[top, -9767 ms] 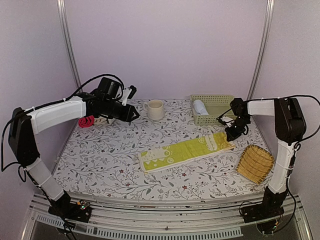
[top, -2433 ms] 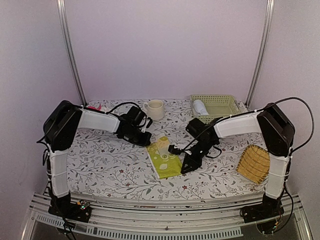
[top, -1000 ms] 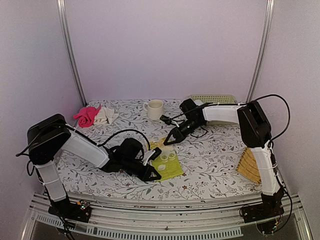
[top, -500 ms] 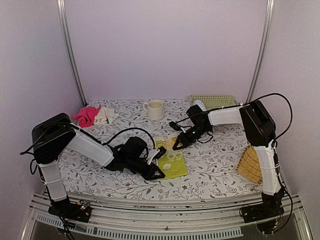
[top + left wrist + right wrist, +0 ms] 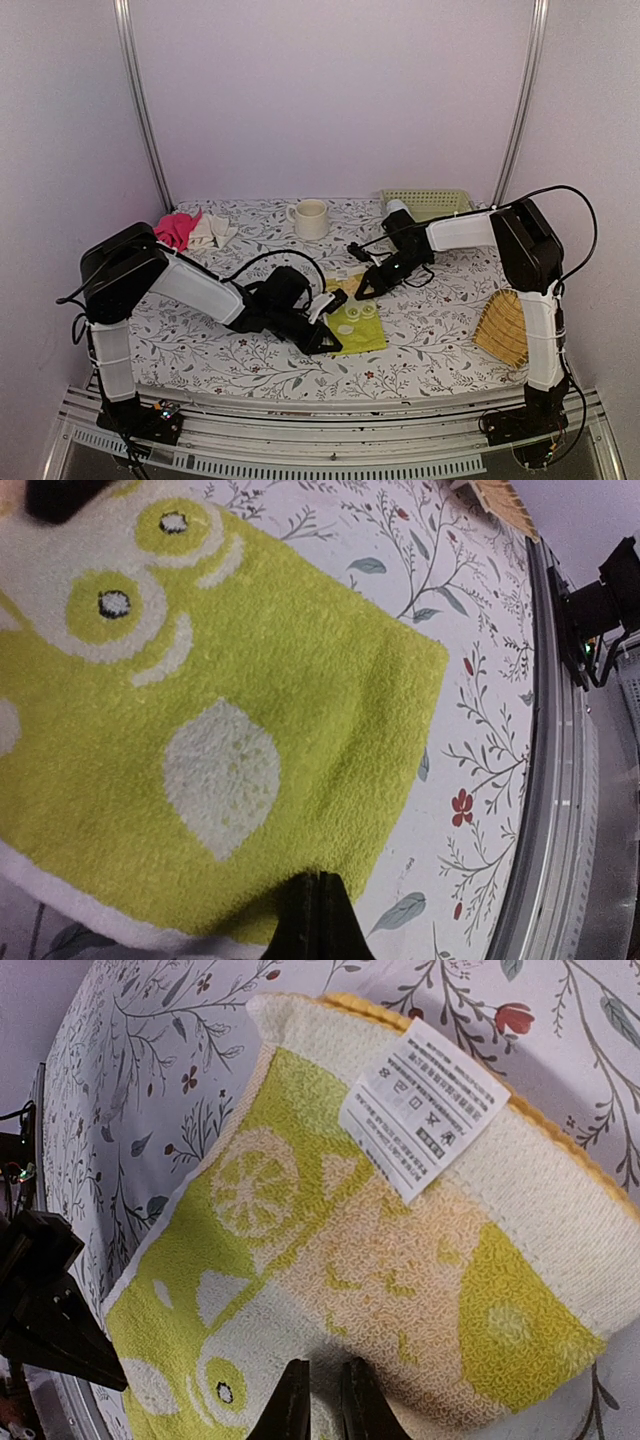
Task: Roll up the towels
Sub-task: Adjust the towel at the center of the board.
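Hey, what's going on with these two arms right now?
Both arms are working on the towel in the middle of the table. The left gripper has its jaws closed at the towel's near edge. The right gripper seems to pinch the far end, near the label. The towel lies folded, not yet rolled.

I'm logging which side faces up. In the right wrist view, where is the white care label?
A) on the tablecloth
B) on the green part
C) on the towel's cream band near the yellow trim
C: the care label lies on the cream band of the yellow-green towel, beside its yellow trim.
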